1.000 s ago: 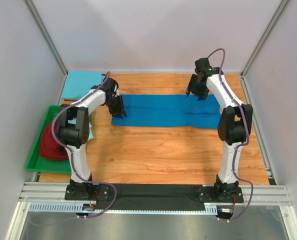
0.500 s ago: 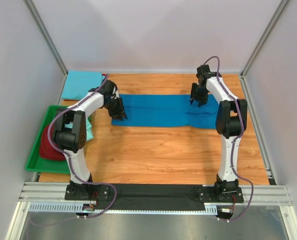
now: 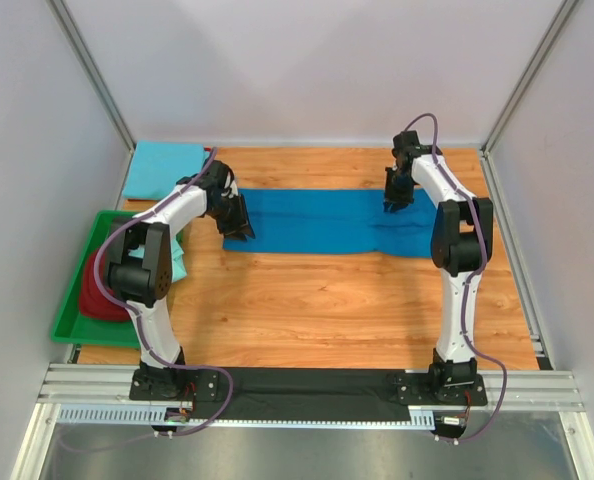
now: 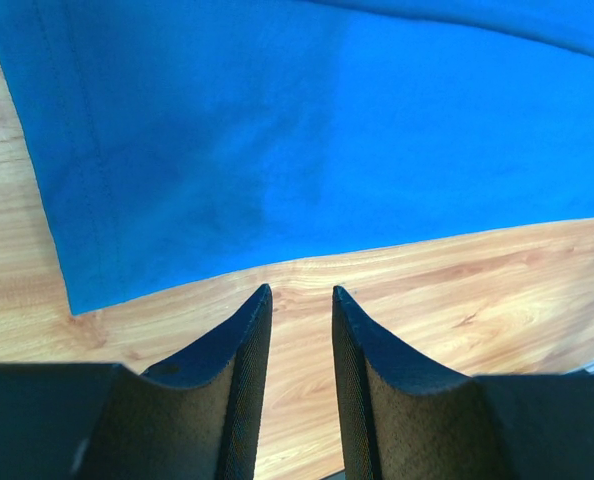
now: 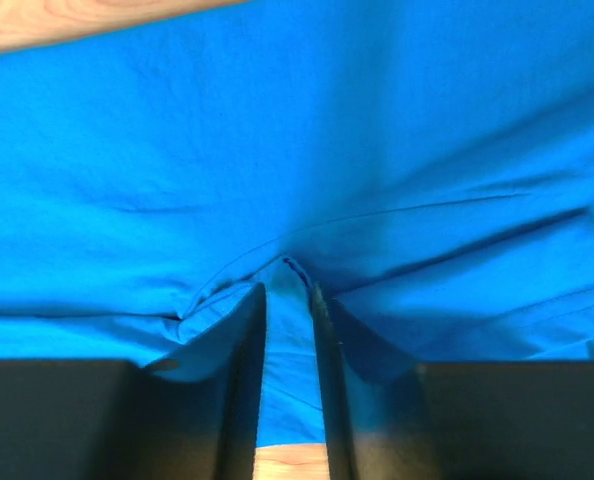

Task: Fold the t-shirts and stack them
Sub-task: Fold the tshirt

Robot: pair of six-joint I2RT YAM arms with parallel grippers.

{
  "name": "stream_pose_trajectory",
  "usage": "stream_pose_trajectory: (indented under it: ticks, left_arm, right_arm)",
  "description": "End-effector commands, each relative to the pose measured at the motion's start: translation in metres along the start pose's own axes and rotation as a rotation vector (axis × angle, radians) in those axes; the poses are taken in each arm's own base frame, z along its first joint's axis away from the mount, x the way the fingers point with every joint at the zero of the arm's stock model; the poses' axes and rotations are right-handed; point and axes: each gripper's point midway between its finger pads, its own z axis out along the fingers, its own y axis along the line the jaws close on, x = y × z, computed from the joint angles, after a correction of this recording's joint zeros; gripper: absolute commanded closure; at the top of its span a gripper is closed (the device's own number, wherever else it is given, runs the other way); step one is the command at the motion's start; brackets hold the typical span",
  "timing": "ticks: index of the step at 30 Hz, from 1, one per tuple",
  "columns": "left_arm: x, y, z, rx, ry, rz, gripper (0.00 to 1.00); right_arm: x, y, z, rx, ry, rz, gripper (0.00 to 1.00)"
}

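Observation:
A royal blue t-shirt [image 3: 327, 222] lies as a long band across the far half of the wooden table. My left gripper [image 3: 239, 228] sits at its left near corner. In the left wrist view the left gripper [image 4: 302, 292] is open over bare wood, just short of the shirt's hem [image 4: 277, 130], with nothing between its fingers. My right gripper [image 3: 395, 203] is down on the shirt, in from its far edge, towards the right. In the right wrist view the right gripper [image 5: 287, 285] pinches a raised ridge of the blue cloth [image 5: 277, 130].
A folded sky blue t-shirt [image 3: 164, 168] lies in the far left corner. A green tray [image 3: 72, 310] at the left edge holds a bundled red and maroon t-shirt [image 3: 102, 290], with pale aqua cloth [image 3: 180, 262] beside it. Grey walls enclose the table.
The right gripper has dropped from above the table onto the shirt, in from its far edge, and its jaws have closed on a fold of cloth. The left gripper has stayed in place.

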Motion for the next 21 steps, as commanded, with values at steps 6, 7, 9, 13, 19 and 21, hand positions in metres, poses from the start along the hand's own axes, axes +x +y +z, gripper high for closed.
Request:
stream_pose_trajectory:
  ticks: [6,7,9,13,19,21]
  left_arm:
    - [-0.003,-0.011,-0.009,0.041,-0.028,0.039,0.62]
    - [-0.004,-0.011,-0.010,0.040,-0.031,0.036,0.62]
    - [-0.003,-0.010,-0.009,0.037,-0.031,0.036,0.62]
    - [0.000,-0.008,-0.010,0.030,-0.027,0.031,0.62]
    - [0.013,0.000,-0.008,0.019,-0.012,0.012,0.63]
    - [0.015,0.002,-0.009,0.009,-0.016,0.010,0.63]
  right_arm:
    - [-0.019,0.011,-0.004,-0.023,-0.087,-0.012,1.00]
    - [-0.022,0.012,-0.004,-0.020,-0.094,-0.008,1.00]
    - [-0.026,0.015,-0.005,-0.014,-0.109,-0.016,1.00]
    - [-0.055,0.033,-0.009,-0.001,-0.244,-0.026,1.00]
    - [-0.095,0.056,-0.004,-0.048,-0.376,0.032,0.86]
    - [-0.093,0.060,-0.003,-0.061,-0.348,0.026,0.77]
